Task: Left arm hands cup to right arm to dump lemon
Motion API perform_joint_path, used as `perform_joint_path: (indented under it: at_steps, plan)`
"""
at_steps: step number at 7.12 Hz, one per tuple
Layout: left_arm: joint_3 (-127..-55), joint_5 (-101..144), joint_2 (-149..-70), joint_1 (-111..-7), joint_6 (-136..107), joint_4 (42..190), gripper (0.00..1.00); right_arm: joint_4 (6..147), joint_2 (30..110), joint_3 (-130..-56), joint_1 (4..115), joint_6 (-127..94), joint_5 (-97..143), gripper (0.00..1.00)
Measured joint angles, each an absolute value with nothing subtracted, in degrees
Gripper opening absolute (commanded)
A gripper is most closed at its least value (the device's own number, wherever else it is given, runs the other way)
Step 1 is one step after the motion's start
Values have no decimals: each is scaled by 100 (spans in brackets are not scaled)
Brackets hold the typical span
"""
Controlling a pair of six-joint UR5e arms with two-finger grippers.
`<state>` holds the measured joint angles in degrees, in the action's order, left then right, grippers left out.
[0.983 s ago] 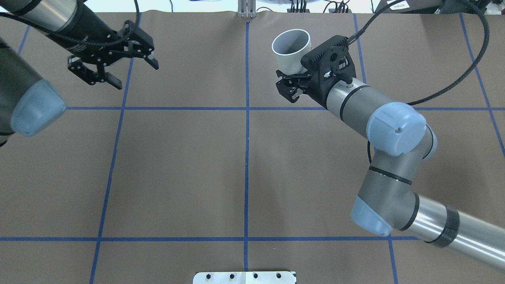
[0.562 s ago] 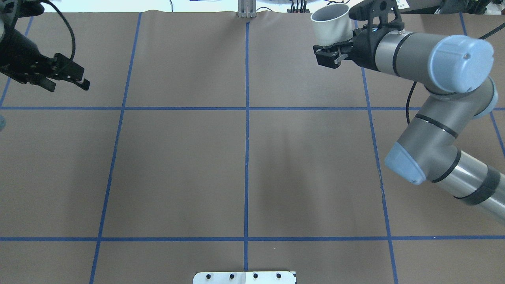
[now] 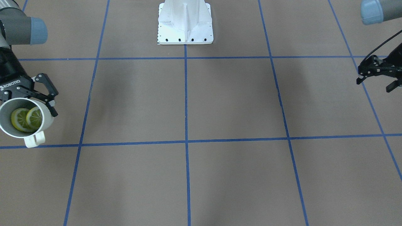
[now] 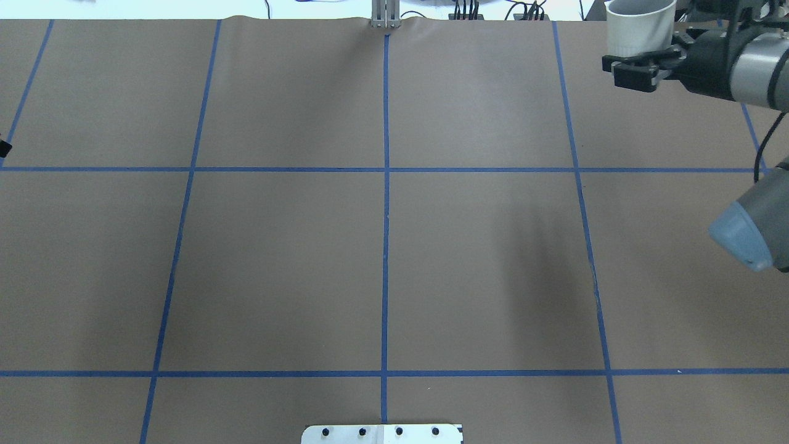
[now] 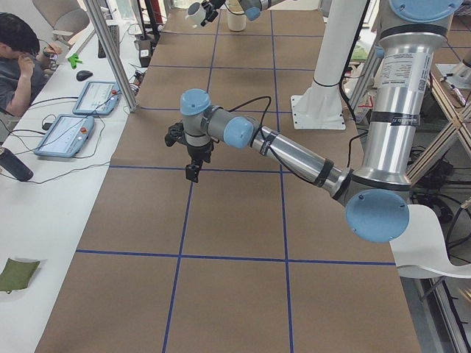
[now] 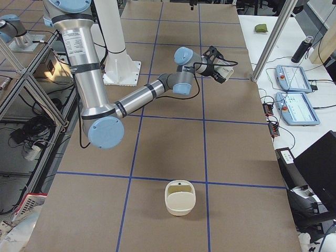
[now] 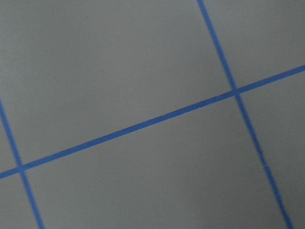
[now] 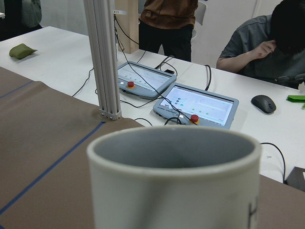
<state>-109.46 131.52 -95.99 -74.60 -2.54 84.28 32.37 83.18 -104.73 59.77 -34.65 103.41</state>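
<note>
My right gripper [image 3: 28, 103] is shut on the white cup [image 3: 47, 124] and holds it upright above the table, handle toward the operators' side. Two lemon slices [image 3: 26, 119] lie inside the cup. In the overhead view the cup [image 4: 638, 28] is at the far right corner, above the right gripper [image 4: 641, 65]. In the right wrist view the cup [image 8: 174, 186] fills the foreground, with part of its black lettering showing at the right. My left gripper [image 3: 377, 82] is open and empty, far off at the table's other side. The left wrist view shows only the table.
A cream bin [image 6: 180, 198] stands on the table toward the right end. The white base plate [image 3: 185, 23] sits at the robot's side. Beyond the far edge are an aluminium post [image 8: 106, 57], tablets [image 8: 195, 102] and operators.
My right arm has carried the cup from the far middle out to the far right corner. My left arm has drawn back to the left, almost out of the overhead view.
</note>
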Motion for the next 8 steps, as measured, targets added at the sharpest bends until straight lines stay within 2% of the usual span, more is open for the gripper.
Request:
perform_joint_path:
  at_steps: [3, 6, 8]
  plan:
    - [-10783, 13159, -9646, -7633, 140, 8302, 100, 1984, 9438, -10454, 6769, -3980, 10934, 16]
    - [-10776, 13173, -9719, -7638, 123, 8291, 100, 1, 10733, -10336, 6969, -5333, 10973, 16]
    - [-10783, 13177, -9741, -7638, 116, 8288, 100, -1399, 11221, -9741, 7122, -6388, 10975, 16]
